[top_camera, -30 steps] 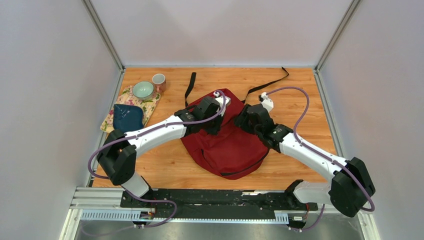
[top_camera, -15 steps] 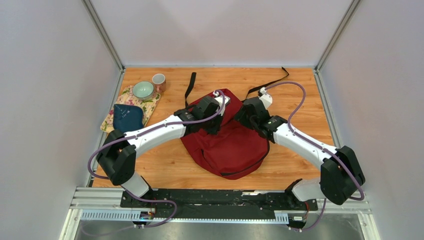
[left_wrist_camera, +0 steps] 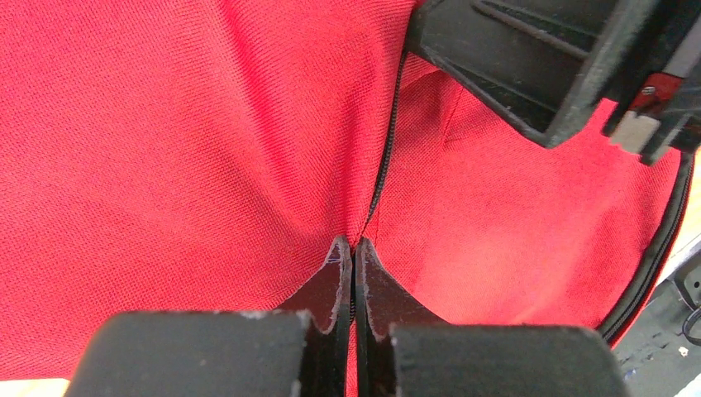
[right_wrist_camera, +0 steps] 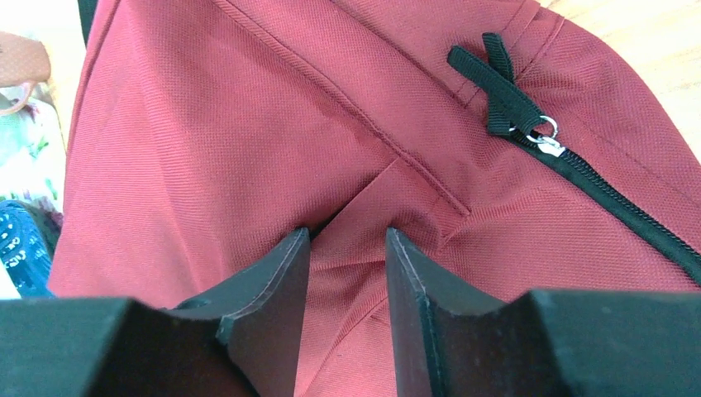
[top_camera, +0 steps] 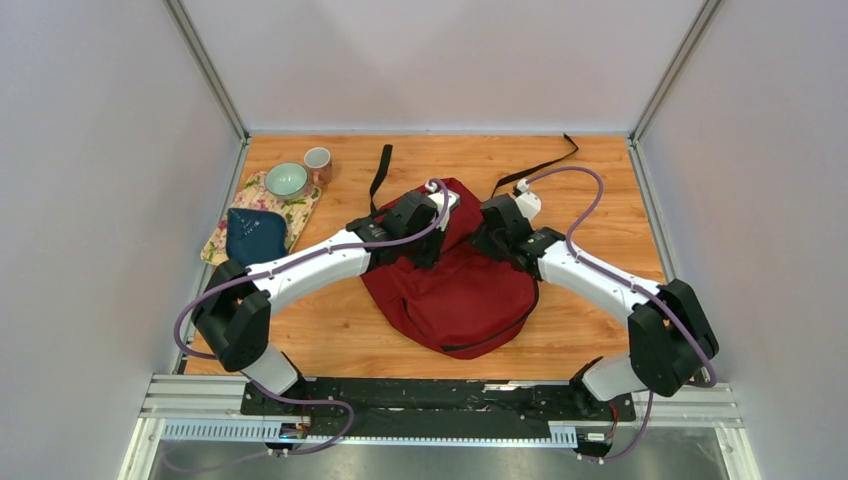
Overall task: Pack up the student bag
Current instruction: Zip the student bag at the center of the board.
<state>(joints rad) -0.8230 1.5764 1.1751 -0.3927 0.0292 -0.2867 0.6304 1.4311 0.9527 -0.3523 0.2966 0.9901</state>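
- Fingers [left_wrist_camera: 335, 285] of left gripper [left_wrist_camera: 354, 246] pressed together, tips right at black zipper [left_wrist_camera: 382, 149] of student bag [top_camera: 460, 295].
- Right gripper [right_wrist_camera: 347, 240] fingers spread, fold of red fabric between them, not clamped.
- Bag lies mid table [top_camera: 600, 190]; both wrists sit over its far end and hide it from above.
- Zipper pull [right_wrist_camera: 508, 95] off to the right of right gripper, untouched.
- Far left, well apart: bowl [top_camera: 286, 180] and dark blue pouch [top_camera: 254, 236] on floral cloth [top_camera: 300, 208], cup [top_camera: 318, 160] beside.
- Since a second ago: right arm swung in closer to left gripper; left arm same.
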